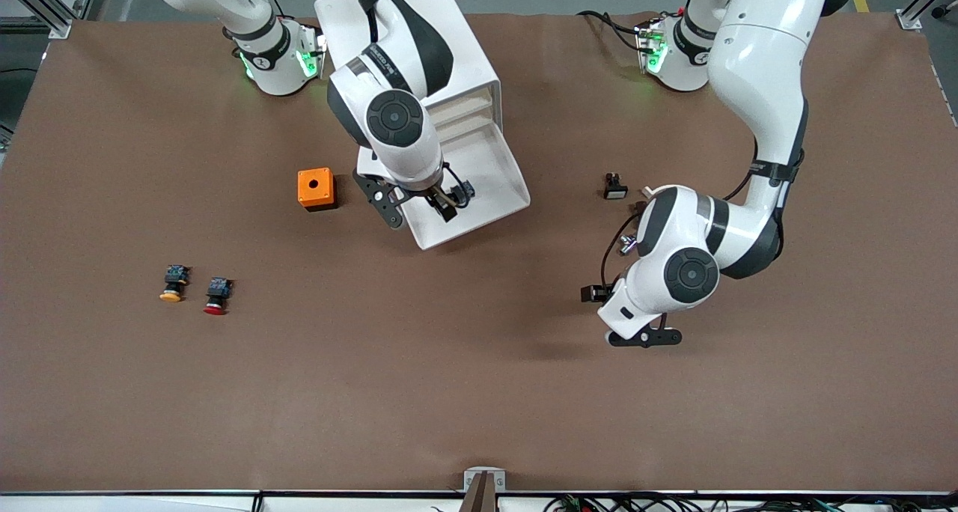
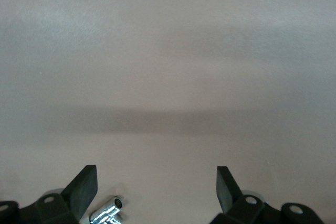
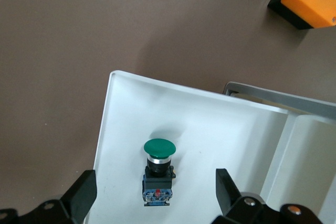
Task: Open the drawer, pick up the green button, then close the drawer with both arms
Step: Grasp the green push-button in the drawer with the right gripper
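The white cabinet point(image 1: 464, 48) stands near the right arm's base, and one drawer point(image 1: 515, 186) is pulled out toward the front camera. In the drawer point(image 3: 107, 124) lies the green-capped button point(image 3: 159, 149) on its side, black-and-blue body toward the wrist camera. My right gripper point(image 1: 447, 202) hangs over the open drawer. In the right wrist view the right gripper point(image 3: 156, 179) is open, its fingers on either side of the button's body and apart from it. My left gripper point(image 1: 645, 337) waits above bare table toward the left arm's end; the left gripper point(image 2: 156, 174) is open and holds nothing.
An orange box point(image 1: 316, 189) with a round hole sits beside the drawer, toward the right arm's end. A yellow-capped button point(image 1: 174, 282) and a red-capped button point(image 1: 217, 296) lie nearer the front camera. A small black-and-white switch point(image 1: 615, 187) lies by the left arm.
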